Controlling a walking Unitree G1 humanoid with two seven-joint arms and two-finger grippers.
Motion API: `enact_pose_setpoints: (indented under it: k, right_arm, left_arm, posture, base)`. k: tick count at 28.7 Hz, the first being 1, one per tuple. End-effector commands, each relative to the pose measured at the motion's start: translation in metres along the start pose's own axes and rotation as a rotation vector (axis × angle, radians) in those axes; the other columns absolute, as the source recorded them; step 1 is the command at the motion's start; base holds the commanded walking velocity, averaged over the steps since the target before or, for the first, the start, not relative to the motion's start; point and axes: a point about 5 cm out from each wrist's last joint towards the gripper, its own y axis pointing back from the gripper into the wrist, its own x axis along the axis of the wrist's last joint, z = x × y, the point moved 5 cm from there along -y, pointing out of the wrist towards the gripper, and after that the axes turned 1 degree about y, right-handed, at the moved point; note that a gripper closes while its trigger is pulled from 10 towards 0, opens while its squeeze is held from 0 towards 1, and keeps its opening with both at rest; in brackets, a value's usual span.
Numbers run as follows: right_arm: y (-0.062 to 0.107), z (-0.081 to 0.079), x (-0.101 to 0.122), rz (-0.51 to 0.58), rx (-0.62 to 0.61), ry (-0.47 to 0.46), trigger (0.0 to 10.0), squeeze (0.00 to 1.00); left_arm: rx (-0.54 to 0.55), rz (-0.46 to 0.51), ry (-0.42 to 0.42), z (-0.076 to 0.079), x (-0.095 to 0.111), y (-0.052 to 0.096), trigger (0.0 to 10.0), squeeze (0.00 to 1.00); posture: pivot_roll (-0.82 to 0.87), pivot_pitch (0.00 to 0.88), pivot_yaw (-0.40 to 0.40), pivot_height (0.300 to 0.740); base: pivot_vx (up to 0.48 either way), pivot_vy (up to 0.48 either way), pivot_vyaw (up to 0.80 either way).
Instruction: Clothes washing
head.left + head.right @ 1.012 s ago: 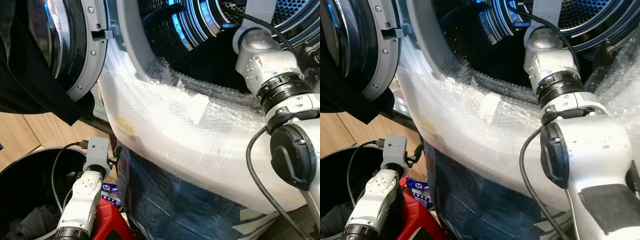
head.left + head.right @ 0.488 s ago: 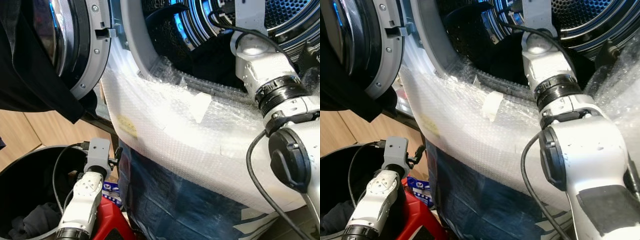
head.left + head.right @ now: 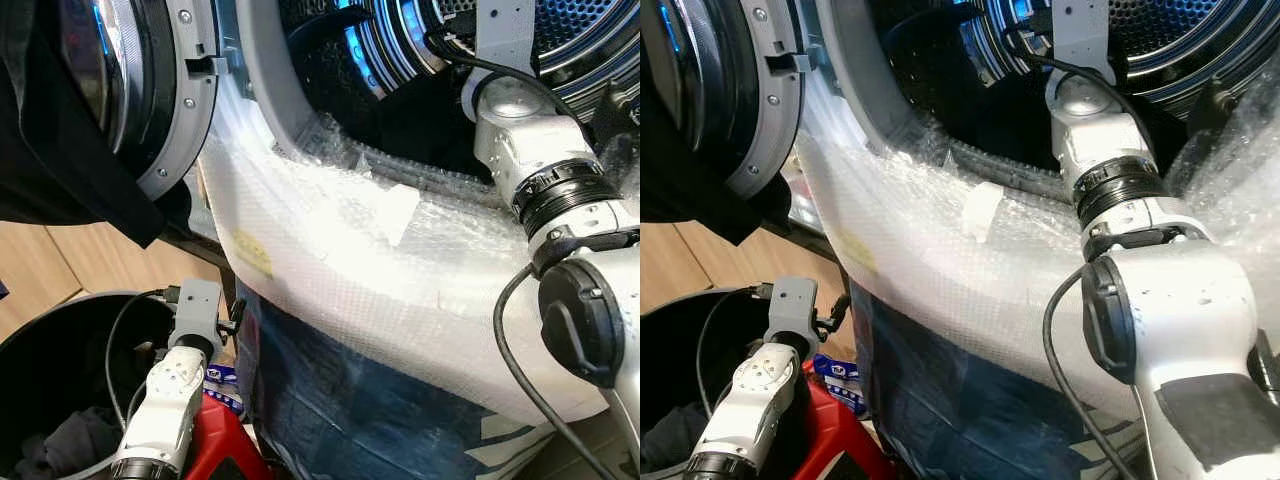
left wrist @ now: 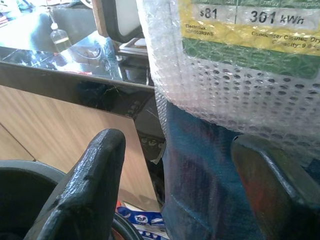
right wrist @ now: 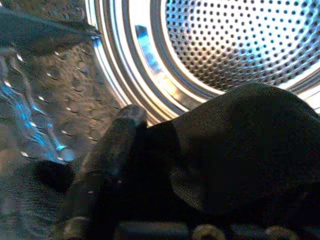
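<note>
- washer drum (image 5: 240,55): polished perforated metal, glossy, blue reflections
- dark garment (image 5: 235,150) in drum: matt woven cloth
- bubble wrap (image 3: 400,270) over washer front: clear dimpled plastic, shiny
- door ring (image 3: 185,110): smooth grey plastic with metal screws
- right arm (image 3: 1170,330): silver satin shell, matt black rubber cap
- left gripper (image 4: 175,190) fingers (image 4: 87,190): black, rough matt
- cabinet front: light wood-look, smooth
- basket (image 3: 40,350): black plastic, dull

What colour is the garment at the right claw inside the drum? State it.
Black; the garment shows best in the right wrist view.
</note>
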Motion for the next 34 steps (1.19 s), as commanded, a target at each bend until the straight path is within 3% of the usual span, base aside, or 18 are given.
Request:
enact_pose_setpoints:
  k: [1, 4, 9, 10, 17, 21, 24, 26, 29, 32, 34]
  right_arm:
    - [0.001, 0.005, 0.017, 0.036, 0.016, -0.058, 10.0, 1.0]
    - [0.002, 0.004, 0.024, 0.046, 0.028, -0.096, 10.0, 1.0]
    - [0.008, -0.007, 0.036, 0.024, 0.119, -0.277, 10.0, 1.0]
    - [0.009, -0.01, 0.037, 0.019, 0.124, -0.297, 10.0, 0.0]
    - [0.02, -0.022, 0.037, -0.008, 0.149, -0.383, 10.0, 0.0]
    - [0.029, -0.017, 0.039, 0.025, 0.129, -0.336, 10.0, 0.0]
    - [0.04, -0.021, 0.024, 0.017, 0.139, -0.295, 10.0, 0.0]
    - [0.055, -0.019, 0.01, 0.0, 0.156, -0.283, 10.0, 0.0]
    - [0.061, -0.016, 0.011, 0.022, 0.157, -0.266, 10.0, 0.0]
    - [0.099, -0.019, 0.034, 0.178, 0.292, -0.225, 10.0, 0.0]
    - [0.108, -0.016, 0.035, 0.193, 0.315, -0.218, 10.0, 0.0]
  left_arm:
    - [0.002, -0.013, 0.009, 0.0, -0.003, 0.002, 10.0, 0.0]
    - [0.0, -0.015, 0.009, 0.0, -0.004, 0.003, 10.0, 0.0]
    - [0.0, -0.02, 0.011, 0.0, -0.005, 0.004, 10.0, 0.0]
    - [-0.002, -0.021, 0.011, 0.0, -0.005, 0.004, 10.0, 0.0]
    - [-0.008, -0.025, 0.015, 0.004, -0.006, 0.003, 10.0, 0.0]
    - [0.005, -0.023, 0.024, 0.003, -0.007, 0.004, 10.0, 0.0]
    - [0.017, -0.027, 0.027, 0.001, -0.008, 0.005, 10.0, 0.0]
    - [0.021, -0.023, 0.032, 0.0, -0.008, 0.006, 10.0, 0.0]
    - [0.023, -0.024, 0.031, 0.0, -0.008, 0.007, 10.0, 0.0]
    - [0.028, -0.036, 0.026, -0.003, -0.013, 0.01, 10.0, 0.0]
    - [0.027, -0.037, 0.025, -0.004, -0.013, 0.01, 10.0, 0.0]
  posture:
    - [-0.02, 0.0, -0.017, 0.74]
    - [-0.03, 0.0, -0.015, 0.74]
    - [-0.04, 0.0, -0.014, 0.74]
    - [-0.05, 0.0, -0.014, 0.74]
    - [-0.04, 0.0, -0.036, 0.74]
    - [-0.04, 0.0, -0.042, 0.74]
    - [-0.04, 0.0, -0.048, 0.74]
    - [-0.04, 0.0, -0.047, 0.74]
    - [-0.04, 0.0, -0.046, 0.74]
    - [-0.05, 0.0, -0.041, 0.74]
    - [-0.05, 0.0, -0.043, 0.74]
  base:
    - [0.0, 0.0, 0.0]
    - [0.0, 0.0, 0.0]
    - [0.0, 0.0, 0.0]
    - [0.0, 0.0, 0.0]
    - [0.0, 0.0, 0.0]
    - [0.0, 0.0, 0.0]
    - [0.0, 0.0, 0.0]
    - [0.0, 0.0, 0.0]
    - [0.0, 0.0, 0.0]
    - [0.0, 0.0, 0.0]
    - [0.0, 0.0, 0.0]
